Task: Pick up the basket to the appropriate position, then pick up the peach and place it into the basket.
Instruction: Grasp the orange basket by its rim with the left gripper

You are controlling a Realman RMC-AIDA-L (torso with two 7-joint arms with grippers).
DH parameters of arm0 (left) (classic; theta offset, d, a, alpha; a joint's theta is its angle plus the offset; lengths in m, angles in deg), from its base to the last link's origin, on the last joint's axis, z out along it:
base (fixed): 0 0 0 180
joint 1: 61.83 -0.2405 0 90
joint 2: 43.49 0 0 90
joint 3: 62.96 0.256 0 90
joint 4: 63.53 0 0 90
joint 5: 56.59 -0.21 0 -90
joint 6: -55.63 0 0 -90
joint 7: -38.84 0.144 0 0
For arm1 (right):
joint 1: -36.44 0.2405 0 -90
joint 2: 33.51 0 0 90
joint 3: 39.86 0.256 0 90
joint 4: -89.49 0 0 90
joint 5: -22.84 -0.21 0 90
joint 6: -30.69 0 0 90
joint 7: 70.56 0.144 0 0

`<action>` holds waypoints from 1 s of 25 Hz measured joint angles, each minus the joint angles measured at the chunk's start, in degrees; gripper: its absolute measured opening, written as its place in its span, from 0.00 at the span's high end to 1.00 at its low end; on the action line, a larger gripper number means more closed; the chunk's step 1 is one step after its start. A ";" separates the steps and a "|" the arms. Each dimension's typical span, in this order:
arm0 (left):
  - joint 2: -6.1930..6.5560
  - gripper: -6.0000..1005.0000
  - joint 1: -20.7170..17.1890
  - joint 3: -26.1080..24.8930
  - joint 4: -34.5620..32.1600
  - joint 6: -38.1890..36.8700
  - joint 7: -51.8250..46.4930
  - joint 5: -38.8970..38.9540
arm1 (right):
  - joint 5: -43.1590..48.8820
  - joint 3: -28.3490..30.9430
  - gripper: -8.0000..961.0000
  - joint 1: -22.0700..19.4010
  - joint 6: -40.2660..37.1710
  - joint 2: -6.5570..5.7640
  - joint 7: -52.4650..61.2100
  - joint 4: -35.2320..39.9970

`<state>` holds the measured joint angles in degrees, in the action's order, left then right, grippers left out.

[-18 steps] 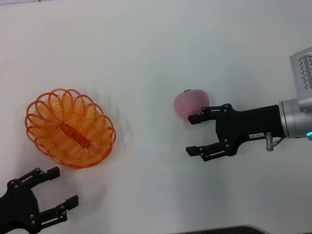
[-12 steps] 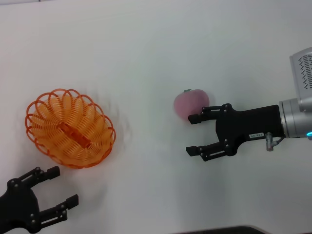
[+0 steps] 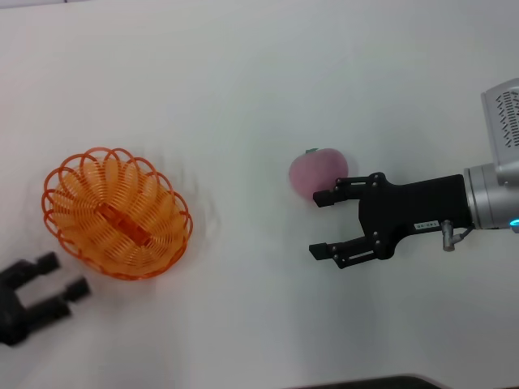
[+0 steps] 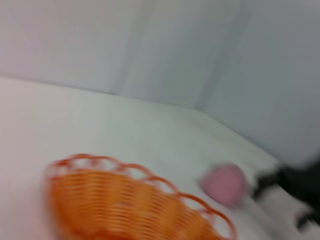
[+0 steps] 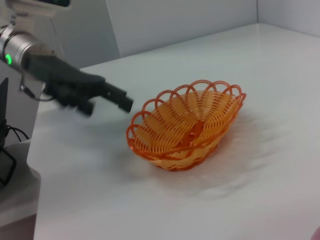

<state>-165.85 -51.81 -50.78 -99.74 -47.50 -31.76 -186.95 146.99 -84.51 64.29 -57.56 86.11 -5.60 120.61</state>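
The orange wire basket [image 3: 117, 212] sits on the white table at the left. It also shows in the left wrist view [image 4: 125, 210] and the right wrist view [image 5: 187, 125]. The pink peach [image 3: 318, 173] lies right of centre, and shows blurred in the left wrist view [image 4: 225, 184]. My right gripper [image 3: 318, 224] is open and empty, its far finger just beside the peach, the peach outside the jaws. My left gripper [image 3: 63, 274] is open and empty, close to the basket's near-left rim. It also shows in the right wrist view [image 5: 107, 102].
The white table [image 3: 243, 97] stretches bare behind the basket and peach. Its near edge shows as a dark strip at the bottom [image 3: 365, 382]. Grey walls stand beyond the table in the wrist views.
My left gripper has swung left and toward the basket, now blurred by motion. The right arm, the peach and the basket have not moved.
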 joint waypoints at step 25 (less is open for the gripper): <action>5.46 0.17 16.19 4.22 -10.10 11.55 -39.70 -7.61 | 0.08 0.00 0.10 0.73 0.61 0.09 0.17 0.00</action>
<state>-160.40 -35.62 -46.56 -109.83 -35.94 -71.46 -194.56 147.07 -84.51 65.02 -56.95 86.19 -5.43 120.60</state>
